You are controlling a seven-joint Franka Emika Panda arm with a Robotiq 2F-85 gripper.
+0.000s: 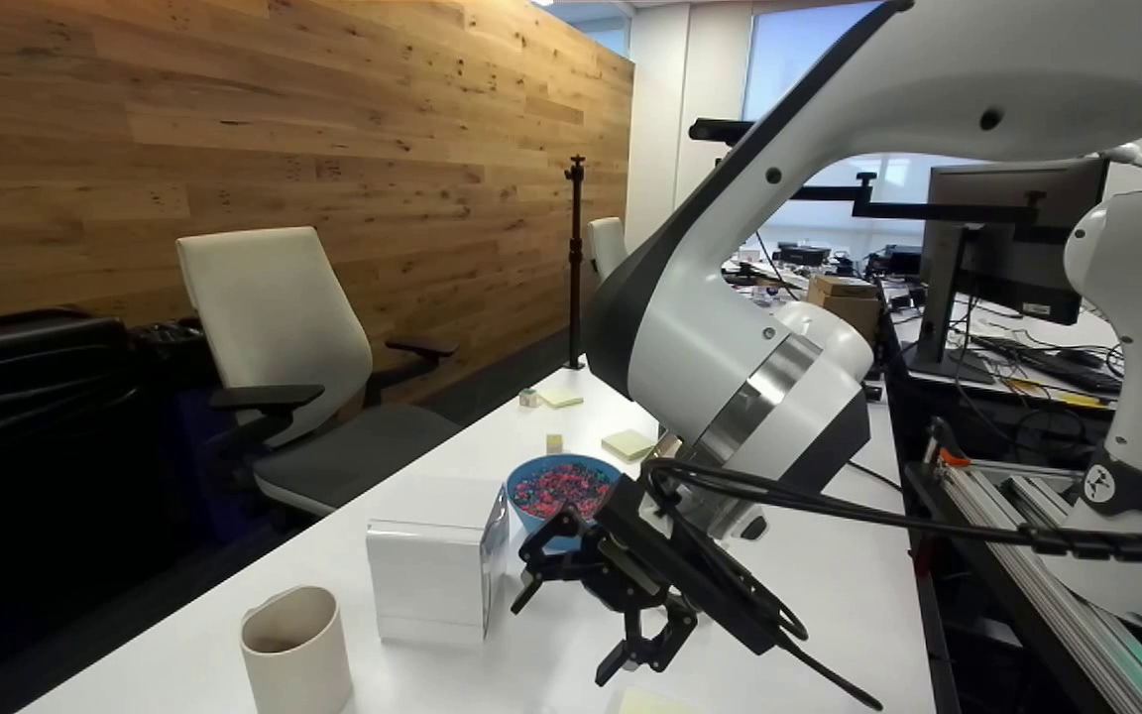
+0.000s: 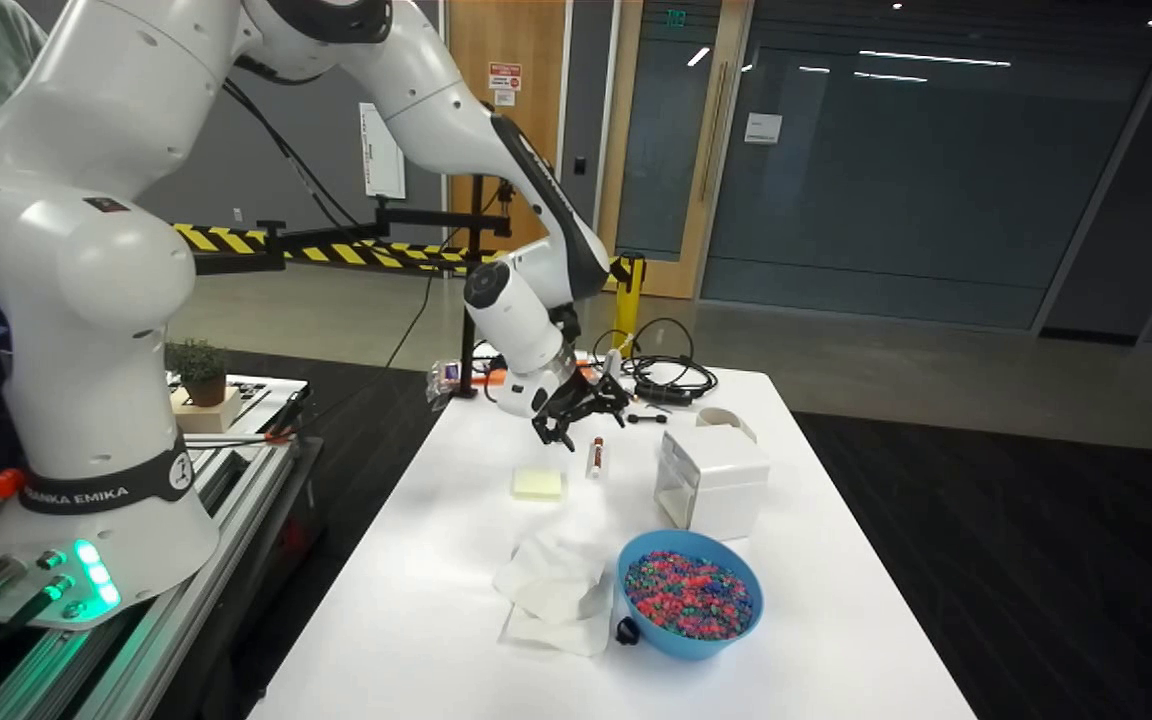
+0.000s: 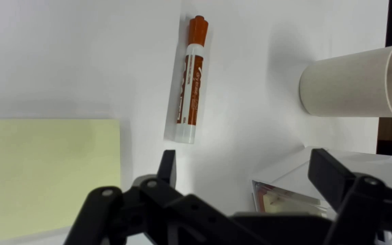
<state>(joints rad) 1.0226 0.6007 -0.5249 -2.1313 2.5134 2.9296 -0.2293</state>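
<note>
Marker lies near the sticky notes, gripper is spread wide with nothing in it. Looks light, stiff, kinda slick, probably rolls, so I'd grab it mid-barrel.

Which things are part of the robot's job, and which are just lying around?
Probably part of the job:
the open gripper
the marker, seemingly nearest it

Probably just lying around:
yellow pad
beige cup
blue bowl
white container
</note>
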